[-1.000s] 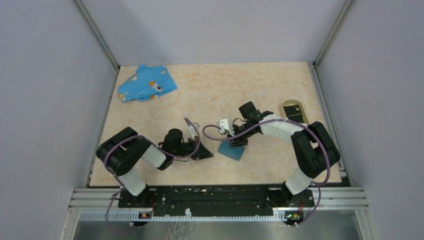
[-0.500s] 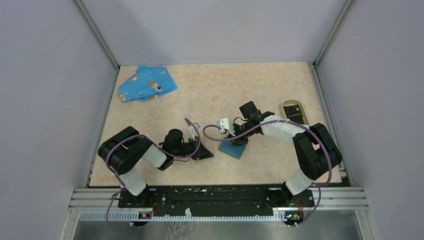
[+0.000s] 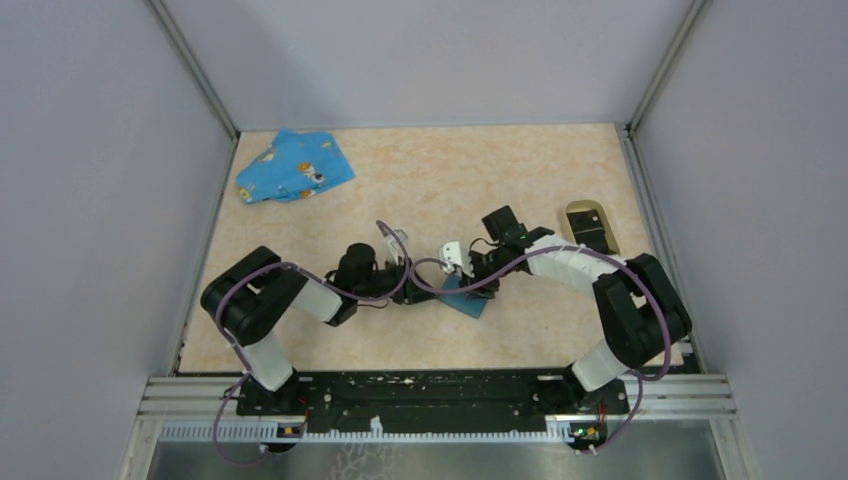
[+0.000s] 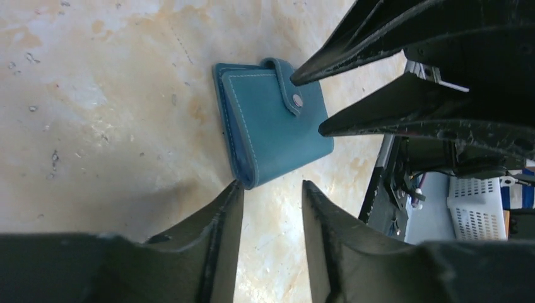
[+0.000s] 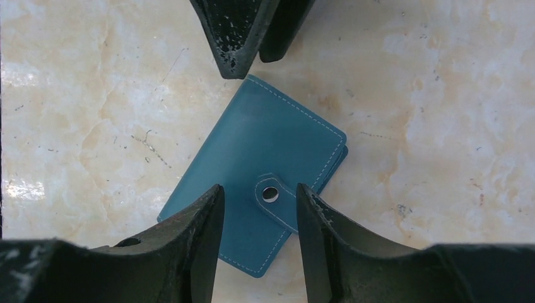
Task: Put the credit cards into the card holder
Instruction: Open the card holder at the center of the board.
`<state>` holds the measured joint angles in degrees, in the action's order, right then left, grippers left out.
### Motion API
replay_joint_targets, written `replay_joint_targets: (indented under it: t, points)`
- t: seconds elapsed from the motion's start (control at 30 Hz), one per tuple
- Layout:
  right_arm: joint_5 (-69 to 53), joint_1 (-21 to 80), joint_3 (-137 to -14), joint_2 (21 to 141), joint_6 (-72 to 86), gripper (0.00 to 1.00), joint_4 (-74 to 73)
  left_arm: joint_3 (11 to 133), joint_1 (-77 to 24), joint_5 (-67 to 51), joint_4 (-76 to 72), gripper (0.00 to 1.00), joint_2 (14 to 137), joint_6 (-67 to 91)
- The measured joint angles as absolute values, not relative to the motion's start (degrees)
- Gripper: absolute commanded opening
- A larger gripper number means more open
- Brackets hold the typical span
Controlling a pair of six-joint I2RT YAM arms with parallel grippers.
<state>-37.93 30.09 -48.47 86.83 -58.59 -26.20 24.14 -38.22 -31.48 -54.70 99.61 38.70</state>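
Note:
The card holder, a closed blue flat case (image 3: 468,304) with a snap strap, lies at the table's middle; it also shows in the left wrist view (image 4: 274,126) and the right wrist view (image 5: 265,158). My left gripper (image 3: 420,290) is open and empty, with its tips (image 4: 271,187) at the case's near corner. My right gripper (image 3: 465,280) is open and empty just above the case, with its jaws either side of the snap (image 5: 258,190). An oval tan-rimmed tray with something black in it stands at the right, apart from both grippers. No credit cards are in view.
A blue patterned cloth (image 3: 295,167) lies at the back left. The two grippers face each other closely over the case: the right fingers (image 4: 378,113) show in the left wrist view and the left fingers (image 5: 243,38) in the right wrist view.
My left gripper has moved right and a little farther from the arm bases, up to the blue case's edge. My right gripper has stayed over the case, shifting only slightly.

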Motion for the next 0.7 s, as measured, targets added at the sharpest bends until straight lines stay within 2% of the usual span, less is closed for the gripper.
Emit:
replay_joint_targets:
  t: [0.23, 0.43, 0.47, 0.7]
  points:
    - [-36.4, 30.6, -48.4, 89.6, -58.7, 0.41, -26.1, 28.6, -38.2, -30.5, -50.8, 0.5, 103.7, 38.1]
    - [-35.9, 30.7, -49.1, 90.6, -58.4, 0.27, -25.7, 31.9, -38.3, -30.9, -50.1, 0.45, 106.1, 37.8]
    - [-35.7, 30.8, -49.3, 90.7, -58.4, 0.24, -25.8, 32.2, -38.3, -31.1, -50.1, 0.42, 106.4, 37.8]
    - [-35.2, 31.3, -51.0, 92.0, -58.3, 0.0, -27.0, 33.1, -38.2, -31.6, -50.1, 0.02, 108.5, 37.7]
